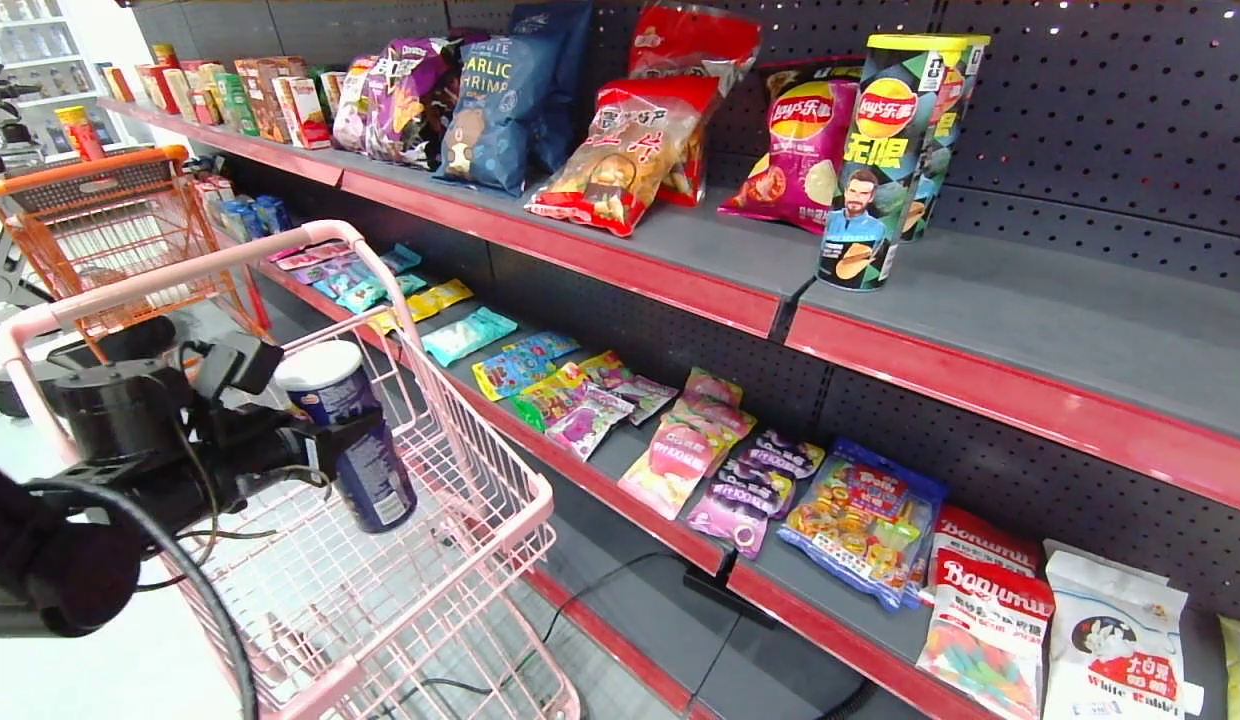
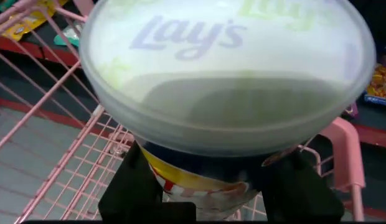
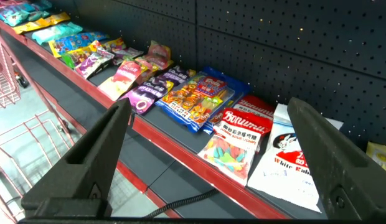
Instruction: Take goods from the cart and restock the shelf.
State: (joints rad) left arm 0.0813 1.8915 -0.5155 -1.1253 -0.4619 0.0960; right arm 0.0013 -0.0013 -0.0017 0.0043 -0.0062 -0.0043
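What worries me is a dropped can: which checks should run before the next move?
1. Grip: left end effector shut on the blue can: ok.
2. Can near upright: ok.
3. Can's base lifted above the pink cart's rim: cannot tell.
4. Bare space on the upper shelf beside the tall canisters: ok.
5. Spare arm: right end effector open and empty, away from the can: ok.

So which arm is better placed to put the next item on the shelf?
Left, probably. The left tool is shut on the blue can above the pink cart. The right tool is open and empty, facing the lower shelf.
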